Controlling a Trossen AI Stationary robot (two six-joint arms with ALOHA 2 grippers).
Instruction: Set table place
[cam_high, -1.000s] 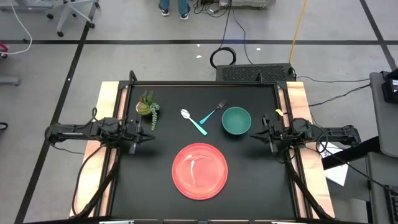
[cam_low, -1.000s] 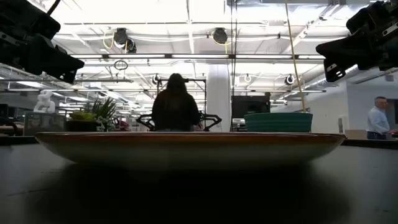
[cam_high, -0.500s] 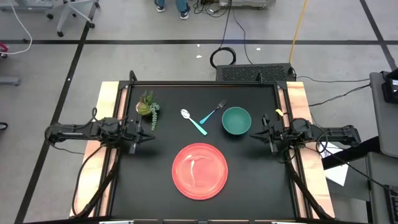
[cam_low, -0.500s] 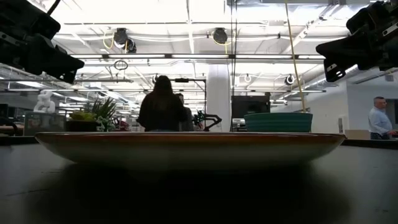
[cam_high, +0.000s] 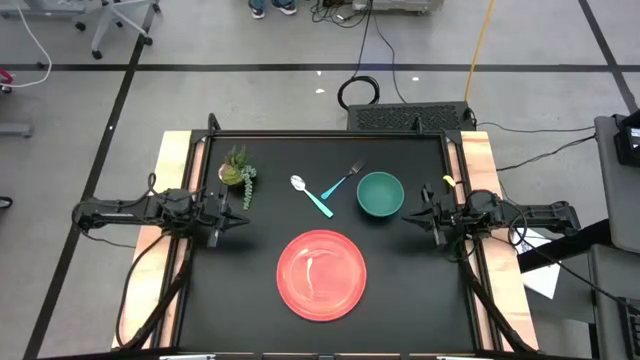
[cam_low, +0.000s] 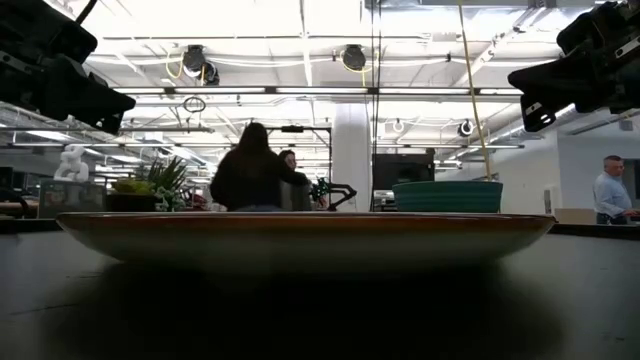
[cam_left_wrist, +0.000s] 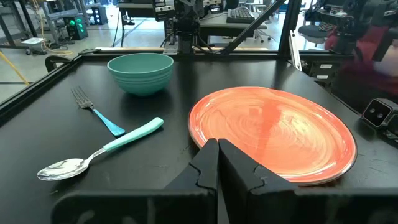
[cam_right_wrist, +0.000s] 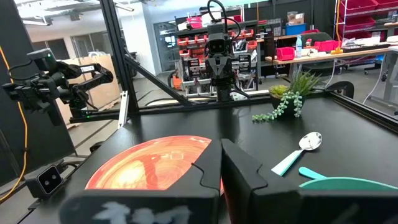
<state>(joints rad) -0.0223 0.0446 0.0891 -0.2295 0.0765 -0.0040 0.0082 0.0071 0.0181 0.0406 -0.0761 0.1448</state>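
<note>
On the black table (cam_high: 260, 300) the red plate (cam_high: 321, 275) lies flat toward the near edge. Behind it stand the teal bowl (cam_high: 380, 193), the fork (cam_high: 346, 178) and the spoon (cam_high: 308, 192), the fork's light-blue handle pointing at the middle of the spoon's. My left gripper (cam_high: 246, 215) waits shut at the table's left side, fingers level and pointing at the middle. My right gripper (cam_high: 404, 214) waits shut at the right side, just near of the bowl. In the left wrist view the shut fingers (cam_left_wrist: 219, 163) show before the plate (cam_left_wrist: 273, 134), bowl (cam_left_wrist: 140, 71), fork (cam_left_wrist: 96, 112) and spoon (cam_left_wrist: 99, 151).
A small potted plant (cam_high: 238, 172) with trailing stems stands at the far left of the table, close to my left gripper. Wooden strips (cam_high: 172, 160) run along the table's left and right sides. People (cam_low: 252, 178) move in the room beyond the far edge.
</note>
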